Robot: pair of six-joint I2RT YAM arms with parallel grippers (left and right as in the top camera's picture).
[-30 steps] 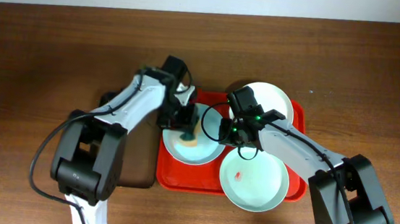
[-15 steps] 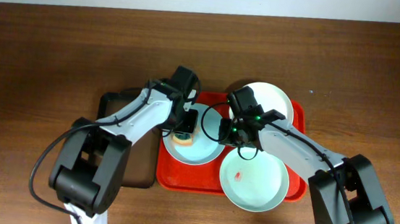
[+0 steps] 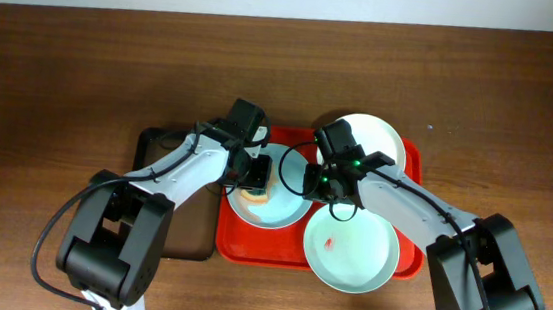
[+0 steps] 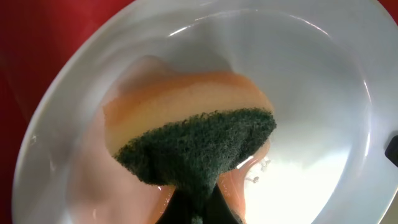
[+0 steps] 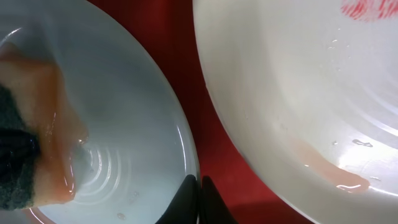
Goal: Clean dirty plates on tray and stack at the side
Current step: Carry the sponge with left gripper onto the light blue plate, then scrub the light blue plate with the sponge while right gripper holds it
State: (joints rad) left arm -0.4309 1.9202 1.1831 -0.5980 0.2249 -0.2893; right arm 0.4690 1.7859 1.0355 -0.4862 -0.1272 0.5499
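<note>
On the table (image 3: 63, 76), red tray (image 3: 239, 244) sits long side left-right; left gripper (image 3: 253, 173), angled in from the left, clamps sponge (image 3: 257, 187) on pale blue plate (image 3: 280, 212) in tray, right gripper (image 3: 312, 184) pinches its rim.

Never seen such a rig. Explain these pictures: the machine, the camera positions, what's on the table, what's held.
Two robot arms work at a table. One picture looks down from above; two come from wrist cameras. A red tray carries a white plate, a pale green plate with a red smear and a pale blue plate. A black tray sits beside it. The left gripper holds a sponge on the pale blue plate; the right gripper appears to pinch its rim.
</note>
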